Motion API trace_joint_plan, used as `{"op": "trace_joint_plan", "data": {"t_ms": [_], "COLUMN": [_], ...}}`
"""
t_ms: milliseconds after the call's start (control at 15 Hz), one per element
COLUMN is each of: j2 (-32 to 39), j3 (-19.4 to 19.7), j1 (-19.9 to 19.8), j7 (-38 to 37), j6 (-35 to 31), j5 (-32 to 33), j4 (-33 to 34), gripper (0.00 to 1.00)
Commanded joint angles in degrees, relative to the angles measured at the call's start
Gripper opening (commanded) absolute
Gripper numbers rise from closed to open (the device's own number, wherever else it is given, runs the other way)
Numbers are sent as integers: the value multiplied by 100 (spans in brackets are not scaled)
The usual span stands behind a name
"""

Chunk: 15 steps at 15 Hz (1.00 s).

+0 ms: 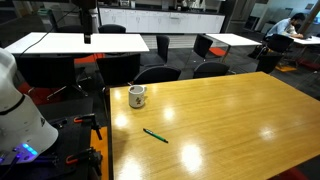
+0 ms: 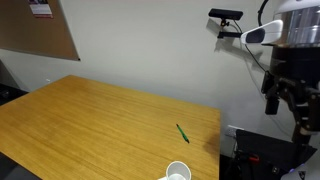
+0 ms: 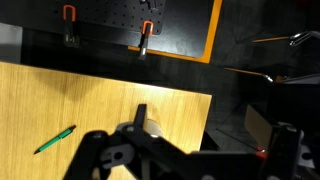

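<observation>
Wrist view shows the gripper [image 3: 190, 160] spread wide, empty, high above the mug [image 3: 150, 126] at the table [image 3: 100, 90] edge.

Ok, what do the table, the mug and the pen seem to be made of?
Table: wood or wood-look laminate with a glossy finish; grain lines and bright lamp reflections show. Mug: probably glazed ceramic, white with a dark print, smooth and opaque. Pen: likely plastic, plain green; too small to be sure.
</observation>
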<state>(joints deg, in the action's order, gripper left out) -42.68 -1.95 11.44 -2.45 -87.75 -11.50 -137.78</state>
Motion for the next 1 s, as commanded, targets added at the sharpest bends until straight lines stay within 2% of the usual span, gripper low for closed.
{"op": "trace_joint_plan", "data": {"t_ms": [0,333,533,933], "j2": [2,-9,-34,-69], "j3": [-144,-230,-327,-597], "j1": [-209,-357,-567,-1111], "j7": [107,-49,-329,-1367], "j6": [38,-250,-795,-2210], "j5": [-83,-48,-46,188], "j4": [18,-50,-202,-657], "gripper": [100,100,100,100]}}
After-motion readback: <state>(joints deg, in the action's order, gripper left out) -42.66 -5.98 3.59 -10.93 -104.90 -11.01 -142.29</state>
